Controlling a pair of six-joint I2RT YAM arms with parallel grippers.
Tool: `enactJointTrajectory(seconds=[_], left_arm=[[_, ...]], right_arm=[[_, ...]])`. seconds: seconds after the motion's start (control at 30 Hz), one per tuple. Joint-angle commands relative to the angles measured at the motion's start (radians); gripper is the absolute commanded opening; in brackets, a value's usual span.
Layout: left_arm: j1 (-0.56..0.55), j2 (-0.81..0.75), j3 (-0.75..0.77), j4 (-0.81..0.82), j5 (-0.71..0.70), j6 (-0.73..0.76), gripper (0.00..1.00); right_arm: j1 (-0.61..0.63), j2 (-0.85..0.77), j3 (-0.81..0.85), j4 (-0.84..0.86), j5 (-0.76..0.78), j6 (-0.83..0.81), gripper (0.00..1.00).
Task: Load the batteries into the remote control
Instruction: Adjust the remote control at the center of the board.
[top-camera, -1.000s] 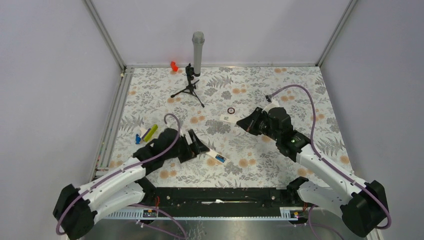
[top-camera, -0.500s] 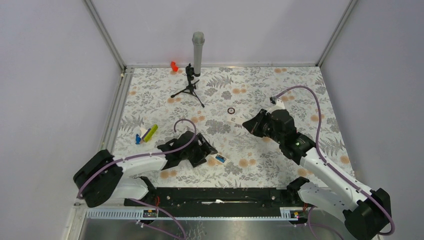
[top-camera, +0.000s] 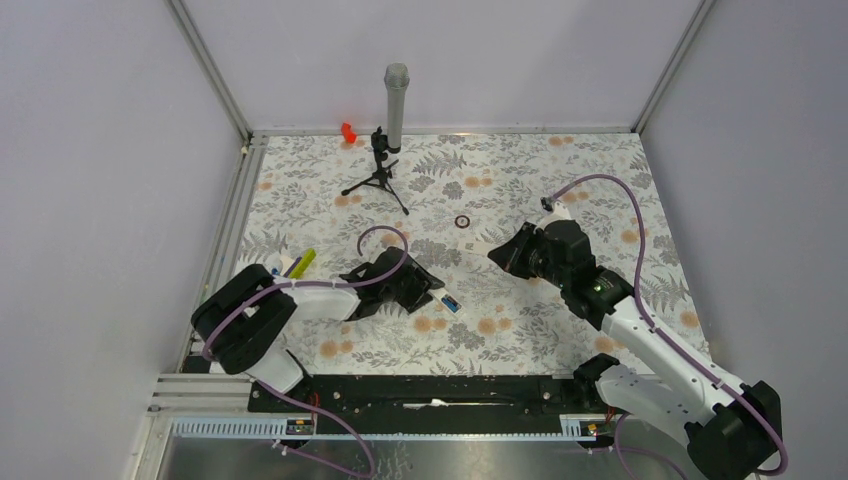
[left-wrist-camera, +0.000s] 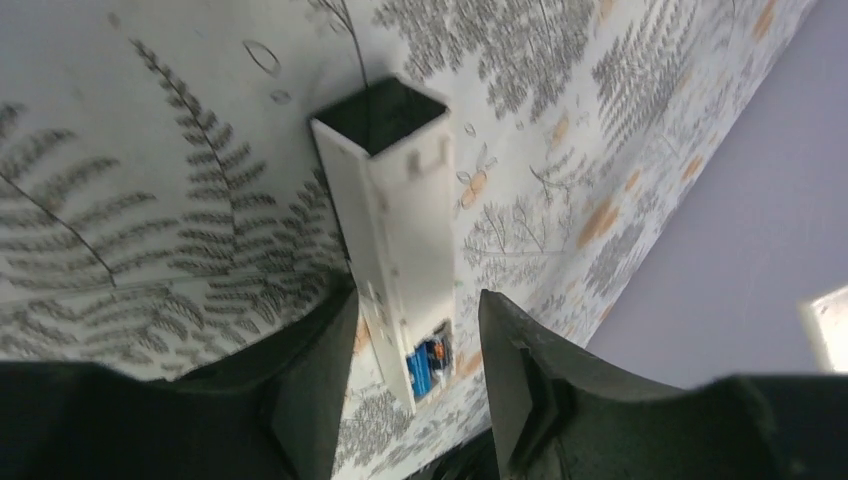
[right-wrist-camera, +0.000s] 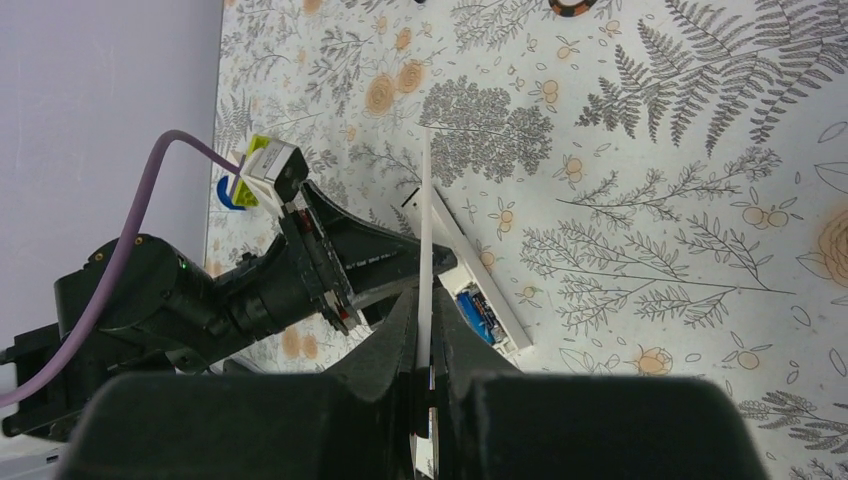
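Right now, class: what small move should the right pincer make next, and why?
Probably the right pincer should carry its thin white panel toward the remote control, which the left pincer straddles: a blue battery sits in its open bay, apparently awaiting that cover.

The white remote control (left-wrist-camera: 395, 230) lies flat, a blue battery (left-wrist-camera: 428, 360) seated in its open compartment.

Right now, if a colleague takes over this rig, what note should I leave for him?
Left gripper: jaws straddle the battery end of the remote control; a firm grip is not certain.
Right gripper: shut on a thin white plate, probably the battery cover, held edge-on.
Done: a blue battery sits in the open compartment; a second one I cannot confirm.
Left: check both batteries, then fit the cover.
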Motion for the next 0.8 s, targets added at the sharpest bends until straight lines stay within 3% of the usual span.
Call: enactJointTrajectory(seconds=[0.0,0.23,0.3,0.43,0.5,0.7,0.77], left_arm=[[0.018,0.059,0.05,0.1,-0.049,-0.071,0.49],[0.048,0.048,0.106,0.113,-0.103,0.018,0.46],[0.055,-0.006,0.111,0.052,-0.132,0.078,0.48],[0.06,-0.11,0.138,-0.129,-0.126,0.275,0.63],[0.055,-0.142,0.142,-0.253,-0.125,0.338,0.65],[-0.002,-0.187,0.074,-0.337,-0.109,0.381,0.31],[-0.027,-0.166,0.074,-0.315,-0.091,0.391,0.25]], right_arm=[[-0.018,-0.015,-0.007,-0.016,0.02,-0.006,0.0],[-0.041,-0.007,-0.014,-0.021,-0.019,0.02,0.0],[-0.043,-0.004,-0.007,-0.035,-0.022,0.022,0.0],[-0.046,-0.007,-0.005,-0.038,-0.008,0.023,0.0],[-0.046,-0.006,-0.001,-0.038,0.0,0.024,0.0],[-0.047,0.003,0.015,-0.037,0.001,0.02,0.0],[-0.047,0.003,0.017,-0.038,-0.003,0.019,0.0]])
